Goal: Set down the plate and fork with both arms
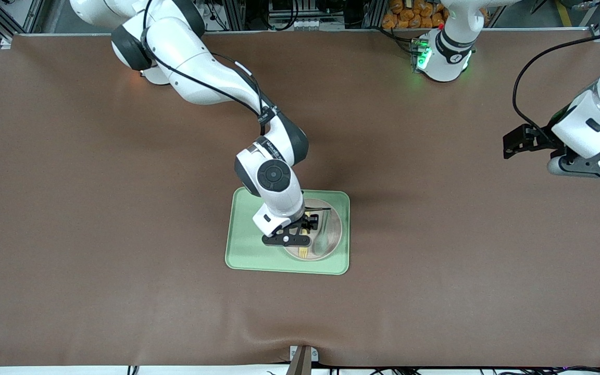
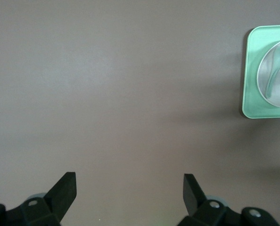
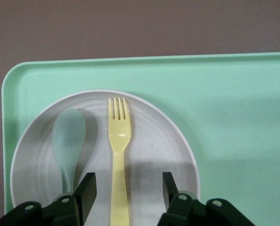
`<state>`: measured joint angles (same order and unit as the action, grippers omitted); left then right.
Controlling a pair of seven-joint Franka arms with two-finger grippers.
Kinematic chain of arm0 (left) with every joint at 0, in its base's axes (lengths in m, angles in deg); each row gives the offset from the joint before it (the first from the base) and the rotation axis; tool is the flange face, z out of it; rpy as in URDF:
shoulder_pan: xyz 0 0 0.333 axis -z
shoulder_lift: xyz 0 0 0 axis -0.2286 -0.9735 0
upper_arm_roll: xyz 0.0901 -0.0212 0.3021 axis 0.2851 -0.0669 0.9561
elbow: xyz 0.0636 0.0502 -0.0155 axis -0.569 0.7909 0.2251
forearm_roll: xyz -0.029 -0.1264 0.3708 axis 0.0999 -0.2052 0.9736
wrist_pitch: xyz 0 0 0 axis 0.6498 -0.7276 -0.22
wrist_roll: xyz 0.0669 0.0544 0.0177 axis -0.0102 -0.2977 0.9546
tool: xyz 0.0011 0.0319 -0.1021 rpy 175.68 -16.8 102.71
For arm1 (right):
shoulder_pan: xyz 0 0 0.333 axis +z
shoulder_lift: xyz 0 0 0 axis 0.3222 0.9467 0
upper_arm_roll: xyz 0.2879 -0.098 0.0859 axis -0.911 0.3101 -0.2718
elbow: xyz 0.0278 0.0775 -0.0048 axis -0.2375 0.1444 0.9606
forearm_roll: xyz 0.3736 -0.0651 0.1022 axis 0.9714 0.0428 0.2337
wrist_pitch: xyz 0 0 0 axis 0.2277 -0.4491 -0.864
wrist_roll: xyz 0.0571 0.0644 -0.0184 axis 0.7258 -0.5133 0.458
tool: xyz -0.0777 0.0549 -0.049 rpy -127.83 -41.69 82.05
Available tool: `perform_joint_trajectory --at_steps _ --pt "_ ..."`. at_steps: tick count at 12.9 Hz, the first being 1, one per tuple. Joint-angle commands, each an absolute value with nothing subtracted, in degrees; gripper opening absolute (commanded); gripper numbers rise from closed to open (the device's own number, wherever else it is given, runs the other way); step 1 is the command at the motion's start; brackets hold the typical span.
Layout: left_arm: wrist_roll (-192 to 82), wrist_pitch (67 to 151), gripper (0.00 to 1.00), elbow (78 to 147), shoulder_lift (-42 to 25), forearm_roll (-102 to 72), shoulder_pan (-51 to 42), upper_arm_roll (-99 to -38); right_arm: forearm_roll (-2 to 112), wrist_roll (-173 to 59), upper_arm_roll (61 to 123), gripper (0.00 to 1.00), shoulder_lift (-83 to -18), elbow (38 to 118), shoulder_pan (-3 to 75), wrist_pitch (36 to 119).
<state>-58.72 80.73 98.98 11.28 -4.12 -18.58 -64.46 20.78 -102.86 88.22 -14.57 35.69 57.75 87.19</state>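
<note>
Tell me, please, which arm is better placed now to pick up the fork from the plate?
The right arm. The right gripper is low over the plate, its fingers on either side of the fork handle, not yet touching it. The left gripper waits open over bare table at the left arm's end.

The pale green rectangular plastic tray (image 1: 242, 250) is lying mid-table. The round off-white plate (image 1: 334, 229) is filling the tray's half toward the left arm's end. On the plate, the pale green plastic spoon (image 1: 321, 242) is lying just beside the small pale yellow plastic fork (image 1: 303, 253), leaving only a narrow gap. The right gripper (image 1: 308, 221), fingers apart astride the fork, and its white arm are blocking the plate from 11 o'clock in the front view. Toward 2 o'clock, where the left gripper (image 1: 511, 146) is waiting spread wide, the brown table surface (image 1: 435, 208) is giving open passage.
</note>
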Motion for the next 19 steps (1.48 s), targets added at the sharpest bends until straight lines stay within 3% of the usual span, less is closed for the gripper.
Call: perform_joint_trajectory --at_steps 1,8,11,17,19 --pt "-59.3 79.7 1.00 99.5 13.3 -5.1 -19.0 -64.4 19.9 -103.8 88.9 0.62 -11.9 32.5 58.5 87.9" --pt "-61.0 77.9 1.00 100.6 17.6 -5.2 -19.6 -63.9 19.5 -104.0 88.9 0.58 -10.3 32.5 59.4 88.8" --pt "-61.8 76.7 1.00 101.8 19.7 -7.8 -11.7 -55.1 19.5 -104.0 89.0 0.55 -9.9 32.5 59.5 88.9" --pt "-64.2 72.8 1.00 102.4 20.4 -7.6 -7.3 -52.1 19.5 -104.1 88.9 0.50 -9.7 32.5 59.8 89.0" --pt "-64.1 72.9 1.00 102.3 20.0 -5.9 -7.0 -52.2 19.5 -104.0 88.9 0.43 -9.7 32.5 59.8 89.0"
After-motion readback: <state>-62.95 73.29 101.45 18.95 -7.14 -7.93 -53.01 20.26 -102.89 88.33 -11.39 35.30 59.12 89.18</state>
